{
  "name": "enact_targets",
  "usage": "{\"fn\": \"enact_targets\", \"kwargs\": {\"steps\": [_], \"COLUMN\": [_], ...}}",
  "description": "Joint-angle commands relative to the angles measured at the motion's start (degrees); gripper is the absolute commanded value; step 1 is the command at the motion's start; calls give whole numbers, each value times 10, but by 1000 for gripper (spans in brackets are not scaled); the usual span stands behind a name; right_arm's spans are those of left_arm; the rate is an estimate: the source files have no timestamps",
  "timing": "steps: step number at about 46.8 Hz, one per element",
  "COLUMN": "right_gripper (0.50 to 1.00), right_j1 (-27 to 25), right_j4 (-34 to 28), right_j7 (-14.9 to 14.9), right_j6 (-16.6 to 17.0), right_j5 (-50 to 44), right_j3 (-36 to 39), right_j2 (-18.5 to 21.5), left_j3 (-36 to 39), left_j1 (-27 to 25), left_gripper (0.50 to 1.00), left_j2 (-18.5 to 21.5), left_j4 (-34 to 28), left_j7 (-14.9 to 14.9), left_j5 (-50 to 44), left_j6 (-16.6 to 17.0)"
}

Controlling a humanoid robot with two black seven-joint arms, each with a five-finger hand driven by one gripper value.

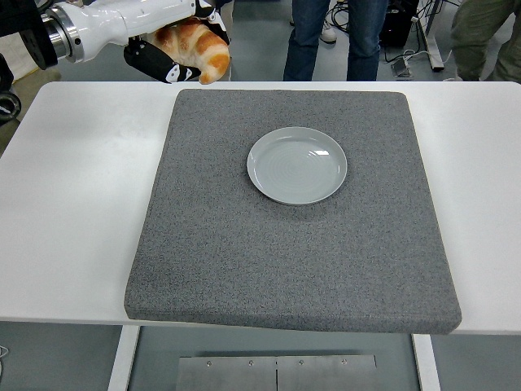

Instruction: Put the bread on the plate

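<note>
Left robot hand (175,49) closed around a croissant (195,47), held high in the air above the far left corner of the grey mat (244,261), well apart from the plate (297,165). Plate empty, on the mat's far half, on the white desk (73,204). Step in hand: carry. Next move likely calls for travel right and toward the near edge, then descent over the plate before release. Right robot hand out of view.

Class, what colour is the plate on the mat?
The plate is pale grey-white, glossy, seen clearly in the head view.
</note>
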Motion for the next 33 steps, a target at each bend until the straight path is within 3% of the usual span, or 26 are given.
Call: {"fn": "enact_targets", "kwargs": {"steps": [1,9,16,33], "right_gripper": [1000,1000,1000,1000], "right_j1": [0,0,0,0], "right_j4": [0,0,0,0], "right_j7": [0,0,0,0], "right_j6": [-1,0,0,0], "right_j5": [0,0,0,0], "right_j3": [0,0,0,0], "right_j2": [0,0,0,0], "left_j3": [1,22,29,53], "left_j1": [-8,-25,-36,-43], "left_gripper": [500,500,500,500], "left_j2": [-15,-44,-94,-194], "left_j4": [7,15,41,133], "left_j7": [2,4,15,18], "left_j5": [0,2,3,12], "left_j6": [0,0,1,7]}}
